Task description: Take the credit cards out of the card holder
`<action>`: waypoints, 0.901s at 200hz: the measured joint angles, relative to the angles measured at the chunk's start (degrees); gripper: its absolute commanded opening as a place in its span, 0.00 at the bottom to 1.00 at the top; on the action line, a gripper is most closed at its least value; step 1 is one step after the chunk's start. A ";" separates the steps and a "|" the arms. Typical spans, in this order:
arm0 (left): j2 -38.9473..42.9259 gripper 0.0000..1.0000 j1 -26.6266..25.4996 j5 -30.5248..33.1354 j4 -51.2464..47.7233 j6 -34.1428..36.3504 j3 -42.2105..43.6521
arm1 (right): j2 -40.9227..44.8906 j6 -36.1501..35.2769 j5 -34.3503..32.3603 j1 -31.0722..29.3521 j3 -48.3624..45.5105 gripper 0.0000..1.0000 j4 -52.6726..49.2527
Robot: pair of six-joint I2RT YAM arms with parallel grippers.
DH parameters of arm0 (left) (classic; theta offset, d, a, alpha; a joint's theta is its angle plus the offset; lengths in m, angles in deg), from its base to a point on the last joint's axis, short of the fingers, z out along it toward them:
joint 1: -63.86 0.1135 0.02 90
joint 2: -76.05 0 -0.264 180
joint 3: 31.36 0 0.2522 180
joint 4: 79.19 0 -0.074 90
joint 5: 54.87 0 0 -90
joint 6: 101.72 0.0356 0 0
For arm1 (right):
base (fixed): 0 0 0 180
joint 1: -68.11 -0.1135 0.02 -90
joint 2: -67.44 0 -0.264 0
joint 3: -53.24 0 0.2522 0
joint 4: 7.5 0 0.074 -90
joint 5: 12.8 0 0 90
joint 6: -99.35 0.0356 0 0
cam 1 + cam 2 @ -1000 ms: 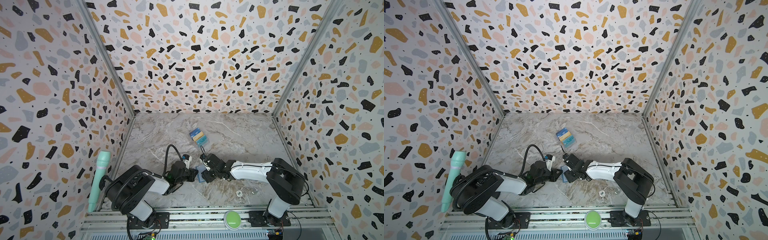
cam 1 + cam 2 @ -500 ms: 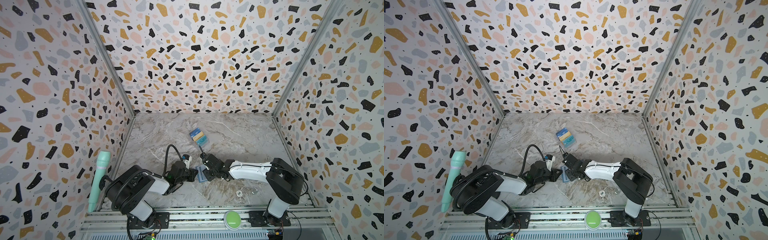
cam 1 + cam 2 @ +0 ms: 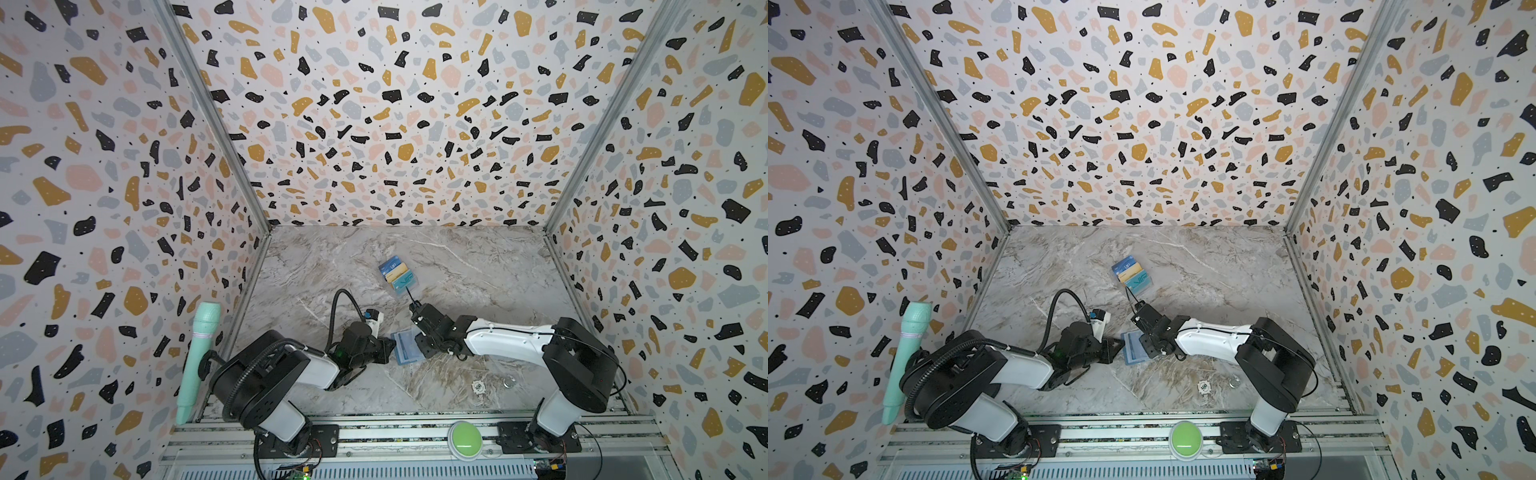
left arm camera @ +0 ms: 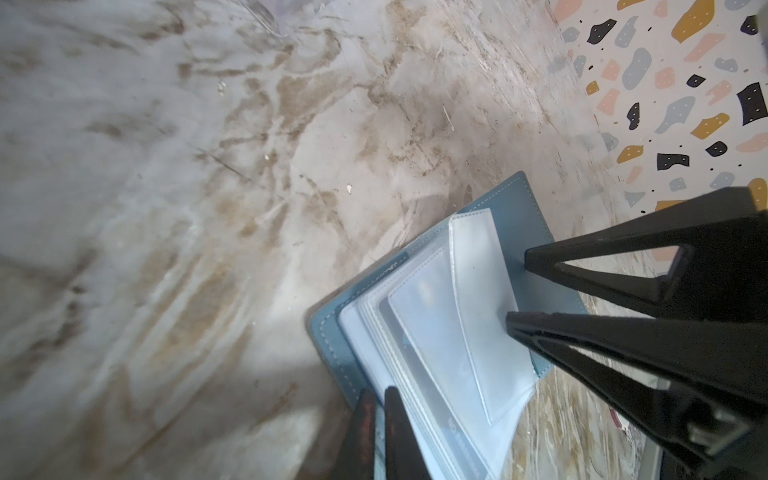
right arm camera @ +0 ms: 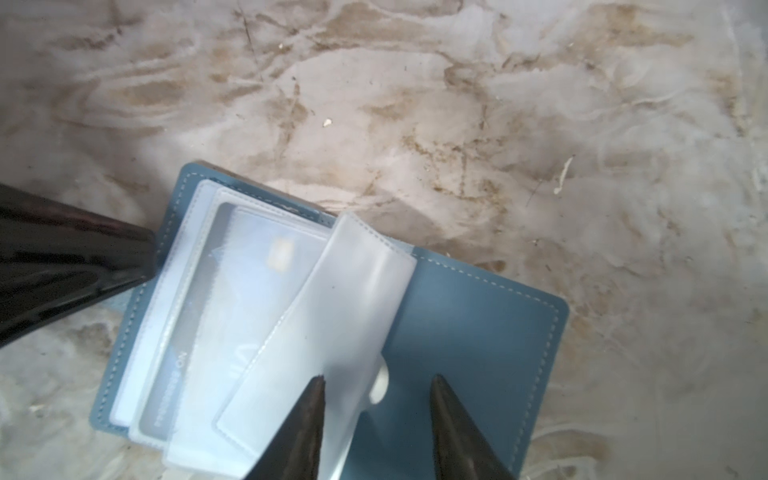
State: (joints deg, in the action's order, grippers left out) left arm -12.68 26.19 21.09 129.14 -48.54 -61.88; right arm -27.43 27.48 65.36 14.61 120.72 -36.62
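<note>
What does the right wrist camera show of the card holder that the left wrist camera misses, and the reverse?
Right wrist view only: the pale chip on the sleeved credit card, and a round snap on the inner cover. Left wrist view only: the terrazzo wall, and the left pincer with its tips shut on an edge of the card holder. Both: the holder lying open on the marble table, one clear sleeve page lifted, the right pincer open at that page.
</note>
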 measured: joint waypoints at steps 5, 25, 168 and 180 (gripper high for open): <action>0.00 0.10 0.00 0.00 0.00 0.02 0.00 | 0.28 0.02 -0.07 0.20 -0.17 0.41 -0.15; 0.00 0.11 0.00 0.00 -0.04 0.11 0.00 | 1.51 0.09 -0.33 0.96 -1.09 0.41 -0.57; 0.02 0.10 0.00 0.04 -0.44 0.17 -0.13 | 1.31 -4.33 6.10 -5.35 -3.91 0.74 6.56; 0.07 0.10 0.00 0.04 -0.46 0.17 -0.13 | 0.13 -4.33 6.12 -5.60 -3.48 0.73 6.71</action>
State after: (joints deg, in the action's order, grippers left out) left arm -12.62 26.19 21.13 128.68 -48.37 -62.01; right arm -27.30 23.15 71.48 9.02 117.24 -29.91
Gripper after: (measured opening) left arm 0.099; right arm 0.739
